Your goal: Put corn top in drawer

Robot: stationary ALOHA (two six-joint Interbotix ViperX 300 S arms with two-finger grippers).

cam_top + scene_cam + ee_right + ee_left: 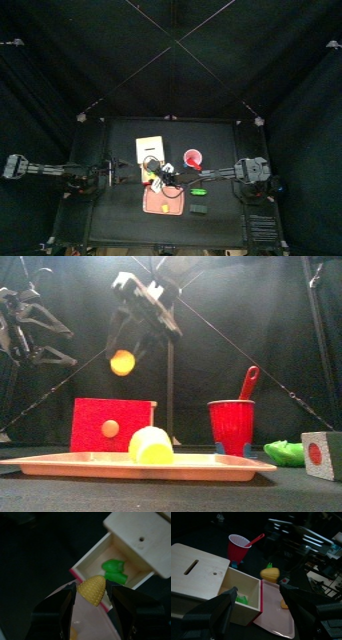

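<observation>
Right gripper [93,599] pinches my bumpy yellow corn top [92,590], hanging over the open wooden drawer [110,557] holding something green. Left gripper [256,597] hovers spread beside the box.

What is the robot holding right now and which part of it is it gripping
The right gripper holds the corn top, jaws clamped on its two opposite sides near the wide end, pointed tip free, above the open drawer. The left gripper is open, holding nothing.
</observation>
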